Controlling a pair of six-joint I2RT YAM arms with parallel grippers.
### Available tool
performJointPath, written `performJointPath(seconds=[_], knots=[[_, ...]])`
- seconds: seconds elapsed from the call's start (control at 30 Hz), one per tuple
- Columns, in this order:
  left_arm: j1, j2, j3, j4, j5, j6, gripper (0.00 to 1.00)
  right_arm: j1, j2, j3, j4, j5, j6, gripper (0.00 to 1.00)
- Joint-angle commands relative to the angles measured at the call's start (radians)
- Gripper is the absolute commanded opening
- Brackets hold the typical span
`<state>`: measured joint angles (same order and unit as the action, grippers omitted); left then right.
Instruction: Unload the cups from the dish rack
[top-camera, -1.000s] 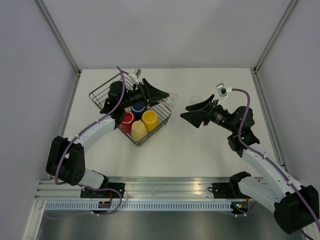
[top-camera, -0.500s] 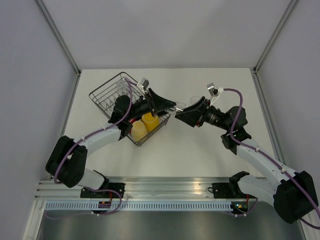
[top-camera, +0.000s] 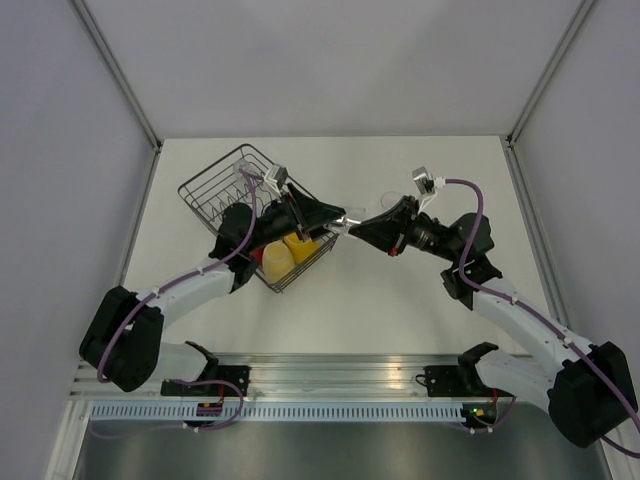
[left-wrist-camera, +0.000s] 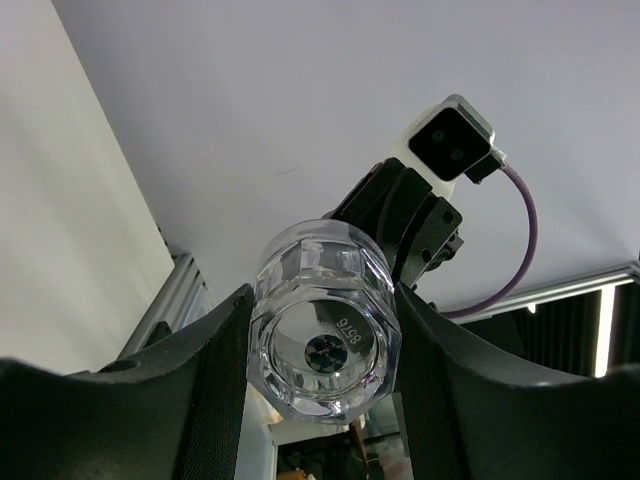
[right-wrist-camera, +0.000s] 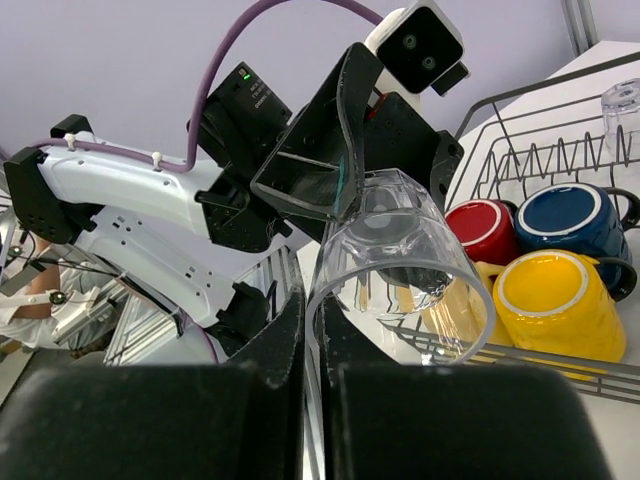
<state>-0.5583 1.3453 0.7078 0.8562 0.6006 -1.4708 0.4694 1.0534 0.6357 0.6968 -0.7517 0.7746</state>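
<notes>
Clear glass tumbler (top-camera: 351, 218) is hanging between the two arms, just beside the right edge of the dish rack (top-camera: 214, 181). The left gripper (left-wrist-camera: 322, 305) is clamping it around the base. The right gripper (right-wrist-camera: 312, 322) is pinching the wall at its open rim, jaws closed on the glass. Inside the rack, the red mug (right-wrist-camera: 483, 228), dark blue mug (right-wrist-camera: 572, 220), orange-yellow mug (right-wrist-camera: 556, 300) and pale cream-yellow mug (top-camera: 275, 262) are sitting clustered together, with a second tumbler (right-wrist-camera: 621, 100) standing at the far end.
</notes>
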Motion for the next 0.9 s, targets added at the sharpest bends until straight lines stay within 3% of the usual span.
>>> performJointPath(seconds=[0.0,0.03,0.07,0.13,0.23,0.33,0.43,0.63,0.87], knots=[[-0.006,-0.055,0.004,0.017,-0.035,0.001,0.48,0.012,-0.035,0.038,-0.002,-0.011,-0.083,0.01],[-0.006,-0.070,0.005,-0.002,-0.039,0.012,0.91,0.011,-0.039,0.042,-0.037,-0.005,-0.109,0.00],[-0.006,-0.081,0.013,-0.066,-0.053,0.030,0.99,0.012,-0.052,0.048,-0.068,0.006,-0.127,0.00],[-0.006,-0.128,0.031,-0.184,-0.085,0.114,1.00,0.011,-0.069,0.067,-0.167,0.021,-0.193,0.01],[-0.006,-0.223,0.084,-0.475,-0.291,0.291,1.00,0.012,-0.110,0.120,-0.398,0.118,-0.315,0.00],[-0.005,-0.311,0.105,-0.678,-0.489,0.414,1.00,0.011,-0.110,0.200,-0.628,0.283,-0.391,0.00],[-0.005,-0.365,0.116,-0.797,-0.585,0.509,1.00,0.011,-0.061,0.315,-0.870,0.468,-0.428,0.01],[-0.005,-0.448,0.208,-1.032,-0.570,0.737,1.00,0.000,0.130,0.562,-1.210,0.721,-0.521,0.01],[-0.005,-0.477,0.409,-1.423,-0.622,0.993,1.00,-0.080,0.354,0.772,-1.385,0.885,-0.575,0.00]])
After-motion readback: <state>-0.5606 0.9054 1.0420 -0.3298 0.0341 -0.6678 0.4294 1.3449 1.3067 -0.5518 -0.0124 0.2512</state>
